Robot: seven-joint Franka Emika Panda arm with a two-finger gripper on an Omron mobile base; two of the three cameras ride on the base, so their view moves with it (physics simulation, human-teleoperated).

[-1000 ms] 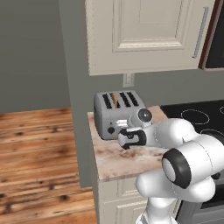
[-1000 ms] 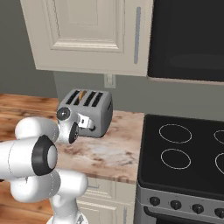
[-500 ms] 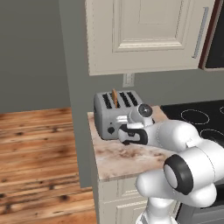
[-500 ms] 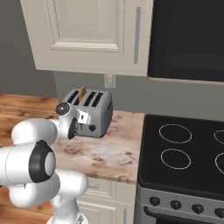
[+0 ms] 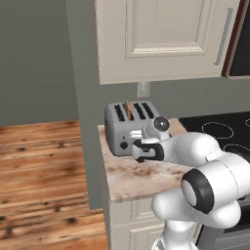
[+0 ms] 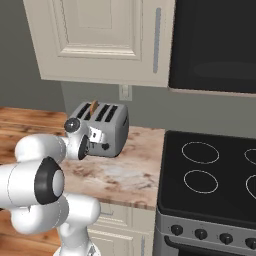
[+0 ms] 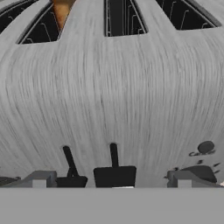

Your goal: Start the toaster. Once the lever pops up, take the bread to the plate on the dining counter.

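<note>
Left base view: stove (image 5: 219,134) flanks toaster (image 5: 128,128).

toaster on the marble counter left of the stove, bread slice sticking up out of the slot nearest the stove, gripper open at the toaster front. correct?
Not quite. The bread stands in the second slot from the far end of the toaster, not the slot nearest the stove; the left base view shows it. The rest holds: the toaster sits on the marble counter left of the stove, and the gripper is open at its front.

Bread (image 6: 93,106) up in toaster (image 6: 104,129) slot; stove (image 6: 210,175) right.
</note>
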